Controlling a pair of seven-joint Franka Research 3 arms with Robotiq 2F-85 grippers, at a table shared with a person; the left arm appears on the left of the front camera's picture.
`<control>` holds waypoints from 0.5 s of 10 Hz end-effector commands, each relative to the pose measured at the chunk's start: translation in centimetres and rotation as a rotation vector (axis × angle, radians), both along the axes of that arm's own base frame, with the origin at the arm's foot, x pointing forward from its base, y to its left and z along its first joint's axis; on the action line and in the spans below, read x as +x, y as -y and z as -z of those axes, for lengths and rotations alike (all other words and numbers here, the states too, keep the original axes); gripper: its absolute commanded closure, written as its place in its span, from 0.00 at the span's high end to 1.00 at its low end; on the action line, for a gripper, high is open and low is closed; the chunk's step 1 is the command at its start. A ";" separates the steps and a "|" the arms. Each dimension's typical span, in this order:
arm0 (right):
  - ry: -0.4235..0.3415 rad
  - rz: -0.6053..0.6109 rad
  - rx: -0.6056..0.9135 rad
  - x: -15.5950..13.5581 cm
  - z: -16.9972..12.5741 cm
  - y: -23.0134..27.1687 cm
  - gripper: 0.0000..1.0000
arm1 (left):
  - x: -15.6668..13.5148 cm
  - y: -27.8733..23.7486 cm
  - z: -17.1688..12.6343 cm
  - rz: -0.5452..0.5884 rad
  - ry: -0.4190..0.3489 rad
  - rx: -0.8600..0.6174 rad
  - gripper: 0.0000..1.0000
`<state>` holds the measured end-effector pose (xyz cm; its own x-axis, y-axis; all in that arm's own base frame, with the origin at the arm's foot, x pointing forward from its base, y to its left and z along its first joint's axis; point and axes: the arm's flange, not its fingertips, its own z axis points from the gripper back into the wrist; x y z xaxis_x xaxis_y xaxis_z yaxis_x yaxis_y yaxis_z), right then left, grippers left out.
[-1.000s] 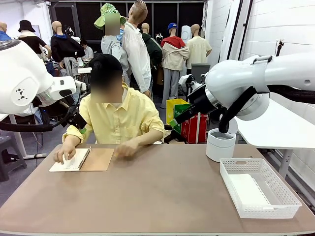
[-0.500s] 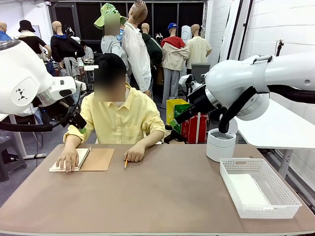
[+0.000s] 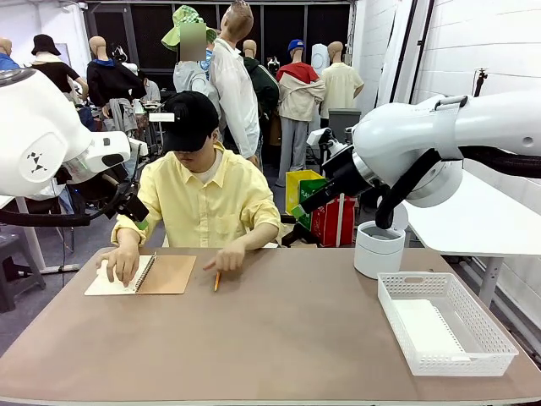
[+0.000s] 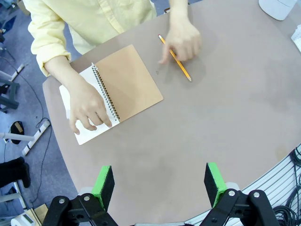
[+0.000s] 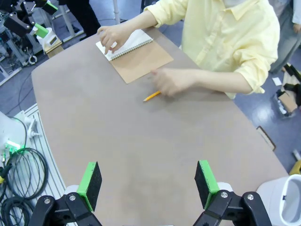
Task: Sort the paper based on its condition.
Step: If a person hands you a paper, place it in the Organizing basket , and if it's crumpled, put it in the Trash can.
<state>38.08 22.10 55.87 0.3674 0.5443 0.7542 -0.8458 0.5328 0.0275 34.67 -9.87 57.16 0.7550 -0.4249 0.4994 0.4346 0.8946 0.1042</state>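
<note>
White paper (image 3: 108, 282) lies under person's hand (image 3: 121, 266); left gripper (image 4: 160, 184) and right gripper (image 5: 147, 184) released.

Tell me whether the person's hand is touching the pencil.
Touching. The left wrist view shows the hand lying over the pencil, fingers on its middle; both ends stick out from under it.

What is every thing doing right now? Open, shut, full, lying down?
Notebook: open, flat, hand pressing its white page.
Pencil: lying flat under the person's other hand.
White basket: holds a white sheet.
Left gripper: open, holding nothing.
Right gripper: open, holding nothing.
</note>
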 end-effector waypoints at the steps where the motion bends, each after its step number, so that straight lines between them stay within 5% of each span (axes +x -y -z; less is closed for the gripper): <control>1: -0.003 0.006 -0.002 0.0 0.0 -0.1 1.00 | 0.0 -0.1 0.0 0.000 0.002 0.004 1.00; 5: -0.003 0.006 -0.002 0.0 0.0 -0.1 1.00 | 0.0 -0.1 0.0 0.000 0.002 0.004 1.00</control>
